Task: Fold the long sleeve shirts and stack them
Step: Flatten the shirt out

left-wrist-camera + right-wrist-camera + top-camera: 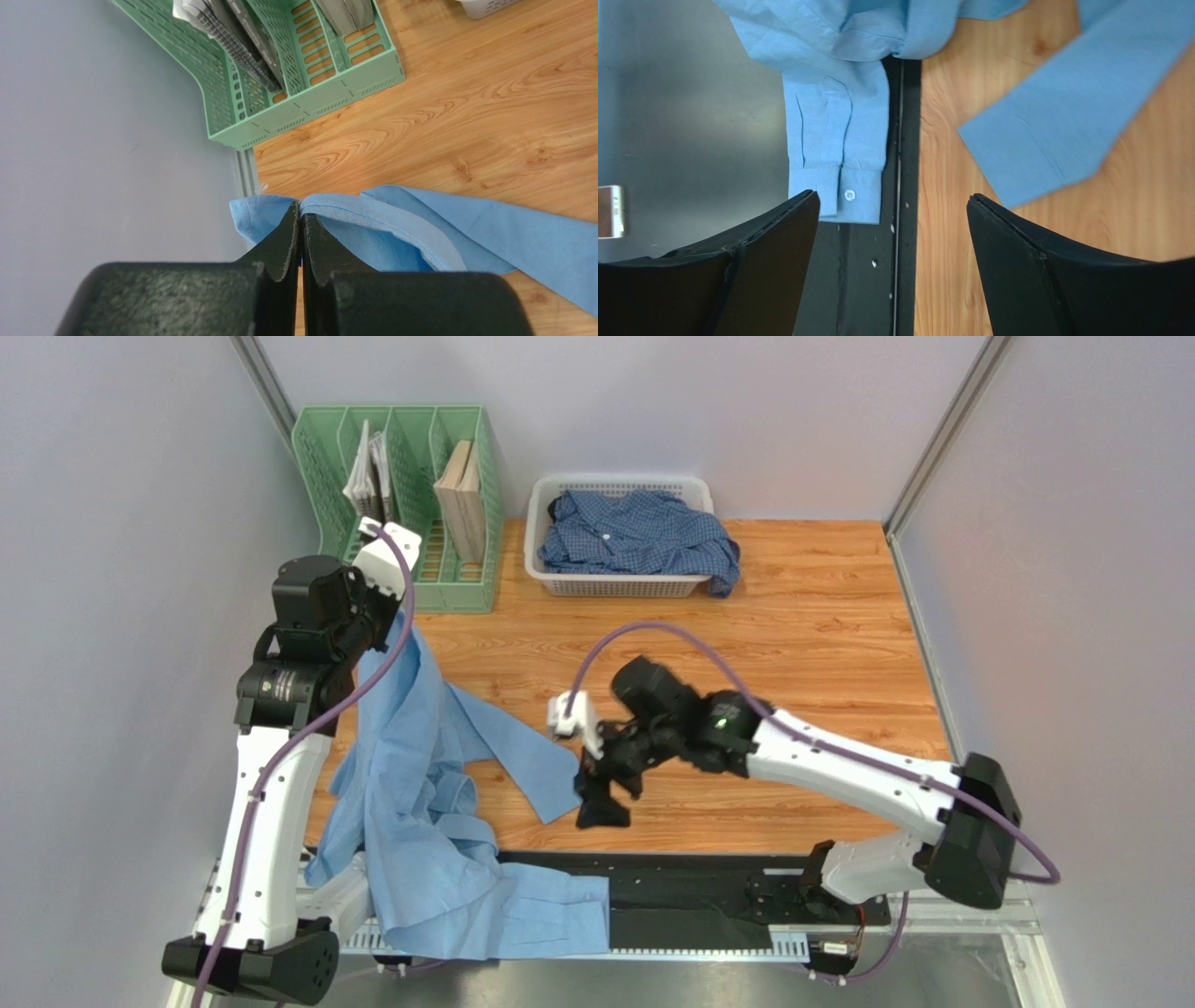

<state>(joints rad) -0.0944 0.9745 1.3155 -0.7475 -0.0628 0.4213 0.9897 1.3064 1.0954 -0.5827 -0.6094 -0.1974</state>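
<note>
Sky-blue shirt (pixel 421 812): plain, collared, not yet folded. It lies rumpled along the left part of the table (pixel 828 644), and its lower portion spills over the near edge onto the black base plate (pixel 701 896). One edge is raised off the wood.

- Sleeve (pixel 522 753): runs rightward, flat on the wood.
- Cuff (pixel 840 192): belongs to the other sleeve, is buttoned, and rests on the base plate.

Checked shirt (pixel 638 532): darker blue, bundled in the white basket (pixel 540 546) at the far edge. Part of it hangs over the right rim, and no gripper is near it.

Left gripper (pixel 302 210): jaws pressed together on the raised edge of the sky-blue shirt, close to the green file rack (pixel 407 476).

Right gripper (pixel 892 199): jaws spread wide with nothing between them. It hovers over the near edge, with the cuff on one side and the sleeve end on the other.

Step in hand (judged): spreading the sky-blue shirt flat before the first fold.

Handling note: take a matching edge or shoulder with the open gripper, not a loose sleeve. Pinch a single layer. Draw both holds apart evenly so the body comes taut. Pull the draped portion and cuff fully onto the wood before lowering, or the folds will trap creases.
</note>
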